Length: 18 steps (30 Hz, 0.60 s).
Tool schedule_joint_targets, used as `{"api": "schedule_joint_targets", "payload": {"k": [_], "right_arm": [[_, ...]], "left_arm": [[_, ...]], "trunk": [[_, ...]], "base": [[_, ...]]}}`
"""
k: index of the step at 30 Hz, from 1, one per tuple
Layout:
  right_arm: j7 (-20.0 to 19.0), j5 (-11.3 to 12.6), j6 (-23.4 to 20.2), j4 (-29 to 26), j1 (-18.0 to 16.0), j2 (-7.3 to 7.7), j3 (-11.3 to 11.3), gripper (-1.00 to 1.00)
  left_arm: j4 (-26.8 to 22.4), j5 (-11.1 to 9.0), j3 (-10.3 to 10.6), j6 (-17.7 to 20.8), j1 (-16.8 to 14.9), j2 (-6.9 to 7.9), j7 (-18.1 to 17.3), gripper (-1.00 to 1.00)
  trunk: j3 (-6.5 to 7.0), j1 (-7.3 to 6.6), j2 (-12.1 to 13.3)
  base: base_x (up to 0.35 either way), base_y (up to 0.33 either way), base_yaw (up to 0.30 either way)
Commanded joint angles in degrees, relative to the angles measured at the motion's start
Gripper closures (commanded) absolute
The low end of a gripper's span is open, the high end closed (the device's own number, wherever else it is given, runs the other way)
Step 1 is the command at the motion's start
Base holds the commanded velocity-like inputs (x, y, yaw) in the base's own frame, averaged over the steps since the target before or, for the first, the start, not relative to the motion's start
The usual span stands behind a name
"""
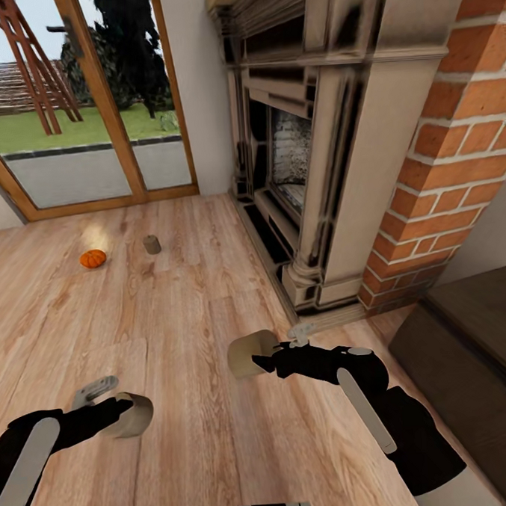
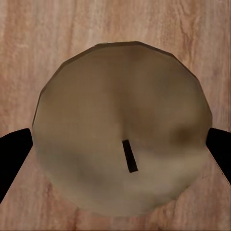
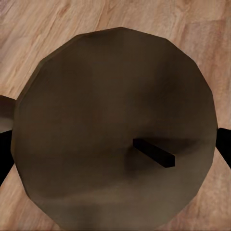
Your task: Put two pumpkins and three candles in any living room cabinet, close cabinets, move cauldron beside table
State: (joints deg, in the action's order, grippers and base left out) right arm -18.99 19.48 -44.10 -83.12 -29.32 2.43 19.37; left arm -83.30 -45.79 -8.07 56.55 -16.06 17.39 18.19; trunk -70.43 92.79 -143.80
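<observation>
Both arms are reaching forward low over the wooden floor (image 1: pixel 174 318): the left gripper (image 1: pixel 117 411) is grasping a candle (image 1: pixel 136 415) at seven o'clock, the right gripper (image 1: pixel 278 354) another candle (image 1: pixel 248 353) at six.

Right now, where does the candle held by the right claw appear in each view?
Head view: the candle in the right claw sits low, just right of centre, held above the wooden floor.
Right wrist view: the same candle shows end-on with its dark wick.
Left wrist view: that is another candle, in the left claw.
Shared landmark: the wooden floor.
</observation>
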Motion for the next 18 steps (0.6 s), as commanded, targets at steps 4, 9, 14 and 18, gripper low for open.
{"api": "schedule_joint_targets", "payload": {"k": [4,9,14,18], "right_arm": [[-0.2,-0.3,-0.2,-0.3,0.0,0.11,0.1,1.00],[-0.3,-0.2,-0.2,-0.6,0.0,0.12,0.1,1.00],[-0.3,0.0,-0.2,-0.6,0.0,0.09,0.1,1.00],[-0.3,0.1,-0.2,-0.5,0.0,0.04,0.1,1.00]], "left_arm": [[-0.1,-0.6,-0.2,0.1,0.0,-0.16,0.5,1.00],[-0.1,-4.8,-0.2,-0.1,0.0,-0.51,0.6,1.00],[-0.2,-12.1,-0.2,-0.1,0.0,-0.22,0.8,1.00],[-0.1,-13.1,-0.3,-0.1,0.0,-0.10,0.8,1.00]], "trunk": [[0.95,-0.11,0.0],[2.07,-0.24,0.1],[3.18,-0.37,0.2],[4.07,-0.47,0.2]], "base": [[0.000,0.000,0.000],[0.000,0.000,0.000],[-0.012,0.000,-0.026],[-0.233,0.000,-0.200]]}}
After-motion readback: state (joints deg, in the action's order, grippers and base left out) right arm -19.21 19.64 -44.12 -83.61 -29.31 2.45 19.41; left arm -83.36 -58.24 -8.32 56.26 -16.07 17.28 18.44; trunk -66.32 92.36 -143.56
